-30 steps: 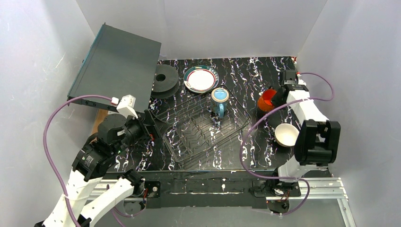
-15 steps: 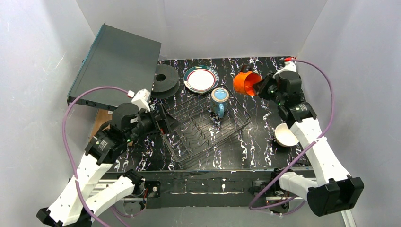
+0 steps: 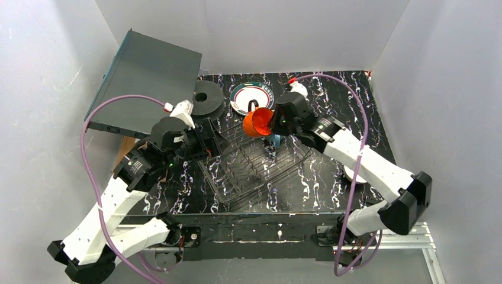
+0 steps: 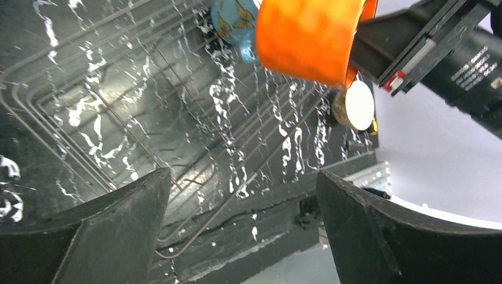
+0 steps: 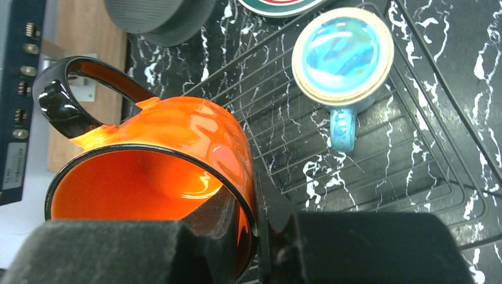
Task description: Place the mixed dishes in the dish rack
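Black marbled tabletop [image 3: 337, 100]: right gripper [image 3: 273, 122] clamps orange cup [image 3: 257, 123] above dish rack [image 3: 248, 171], 12 o'clock edge; left gripper [image 3: 214, 144] spread empty, 10 o'clock.

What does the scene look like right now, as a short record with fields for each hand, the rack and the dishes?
Right hand: shut on small orange cup, held over dark wire dish rack
Left hand: open, empty, above rack's left side
In rack: blue ceramic mug
On table: green-and-red rimmed white plate, cream bowl
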Controlling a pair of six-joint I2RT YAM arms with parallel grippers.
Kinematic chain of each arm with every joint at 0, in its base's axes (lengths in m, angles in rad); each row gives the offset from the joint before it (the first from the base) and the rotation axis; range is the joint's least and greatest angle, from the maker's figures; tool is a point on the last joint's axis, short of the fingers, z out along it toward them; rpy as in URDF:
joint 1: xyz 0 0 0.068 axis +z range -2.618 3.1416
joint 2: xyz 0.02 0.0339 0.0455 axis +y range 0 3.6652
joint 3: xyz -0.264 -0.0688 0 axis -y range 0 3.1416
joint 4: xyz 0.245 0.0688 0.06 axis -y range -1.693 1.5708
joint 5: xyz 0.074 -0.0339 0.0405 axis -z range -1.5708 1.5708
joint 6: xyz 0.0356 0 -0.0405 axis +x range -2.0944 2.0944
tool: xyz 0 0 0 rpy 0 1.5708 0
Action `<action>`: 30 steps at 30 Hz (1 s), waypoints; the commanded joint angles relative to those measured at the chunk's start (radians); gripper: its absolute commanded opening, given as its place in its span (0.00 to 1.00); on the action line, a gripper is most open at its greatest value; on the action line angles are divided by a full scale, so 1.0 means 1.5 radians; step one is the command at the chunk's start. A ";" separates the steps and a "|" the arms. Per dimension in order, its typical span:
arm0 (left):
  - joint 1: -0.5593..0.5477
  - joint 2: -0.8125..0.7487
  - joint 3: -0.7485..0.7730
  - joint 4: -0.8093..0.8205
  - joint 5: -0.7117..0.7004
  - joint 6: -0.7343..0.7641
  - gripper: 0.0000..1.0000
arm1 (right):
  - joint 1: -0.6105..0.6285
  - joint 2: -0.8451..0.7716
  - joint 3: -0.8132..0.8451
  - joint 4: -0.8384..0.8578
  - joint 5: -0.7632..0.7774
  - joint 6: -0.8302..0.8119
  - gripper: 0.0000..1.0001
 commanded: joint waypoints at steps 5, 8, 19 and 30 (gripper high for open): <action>-0.049 0.066 0.090 -0.061 -0.183 0.047 0.87 | 0.101 0.067 0.139 -0.052 0.191 0.073 0.01; -0.082 0.100 0.122 -0.063 -0.208 0.057 0.83 | 0.132 0.094 0.176 -0.071 0.237 0.048 0.01; -0.119 0.211 0.190 -0.072 -0.284 0.079 0.63 | 0.204 0.135 0.236 -0.092 0.318 0.020 0.01; -0.119 0.218 0.143 -0.012 -0.319 0.079 0.42 | 0.234 0.135 0.233 -0.067 0.331 0.010 0.01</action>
